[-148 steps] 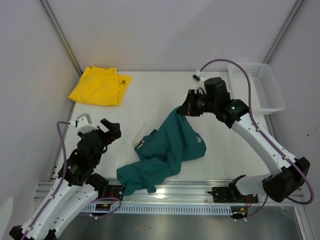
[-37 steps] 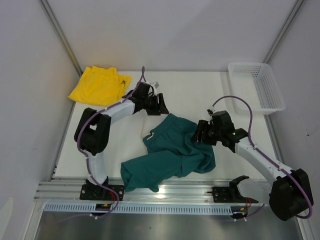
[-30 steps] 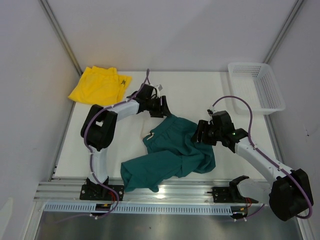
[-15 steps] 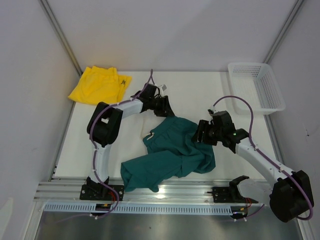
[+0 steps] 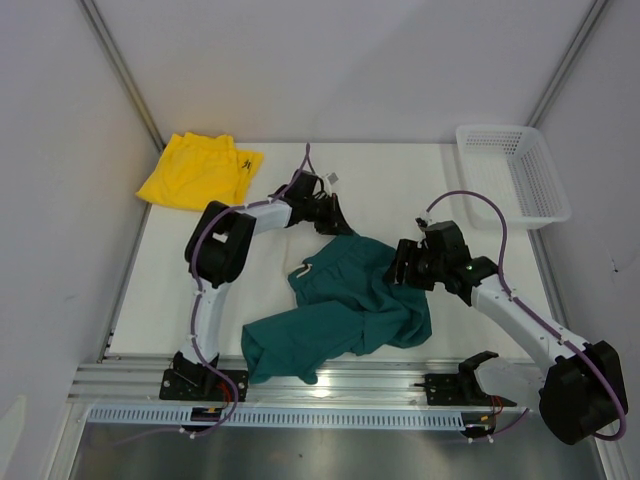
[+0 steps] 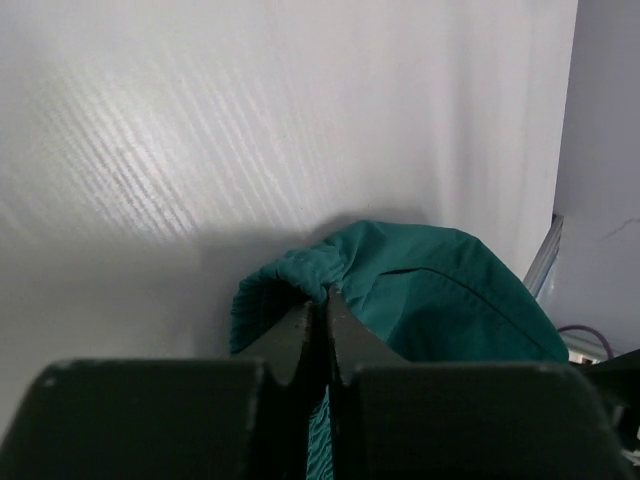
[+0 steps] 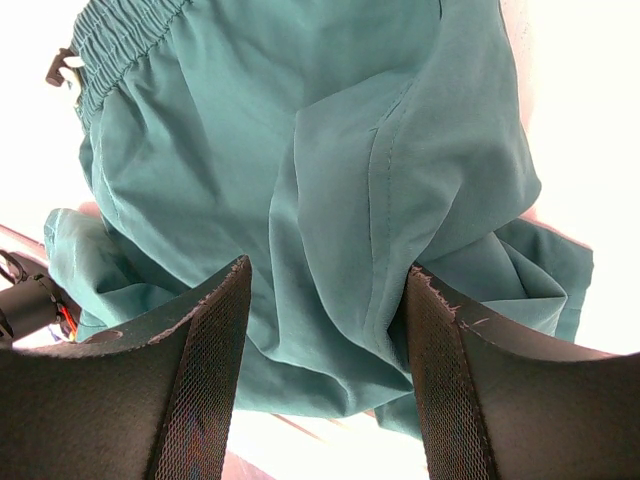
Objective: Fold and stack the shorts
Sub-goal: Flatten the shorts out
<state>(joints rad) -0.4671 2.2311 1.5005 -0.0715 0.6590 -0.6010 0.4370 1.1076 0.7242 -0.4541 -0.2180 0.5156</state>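
Top view: shows teal shorts (image 5: 350, 300) crumpled on the desk (image 5: 400, 180), with one leg trailing toward the near edge. Shows yellow shorts (image 5: 200, 172) lying flat, well apart from the teal shorts, off toward the far left corner. Has a white basket (image 5: 545, 165) well apart from the teal shorts as well, toward the far right. Puts the left claw (image 5: 340, 228) at the far edge of the teal shorts, with its arm stretched across from the left. Puts the right claw (image 5: 400, 262) at the right side of the teal shorts, on or just over the cloth; cannot tell from here whether touching

Left wrist view: looks along the dark fingers (image 6: 290, 345), pressed together with only a thin slit between them. Catches the gathered rim of the teal shorts (image 6: 430, 290) at the tips of the left claw (image 6: 318, 298). Shows a sliver of teal in the slit lower down, so pinching the cloth. Shows bare desk (image 6: 250, 120) beyond the teal shorts

Right wrist view: finds the right claw (image 7: 328, 272) spread wide, mesh-faced fingers (image 7: 200, 380) standing either side of a raised fold in the teal shorts (image 7: 300, 150). Grips nothing. Shows the elastic waistband (image 7: 125, 35) at the upper left of the teal shorts
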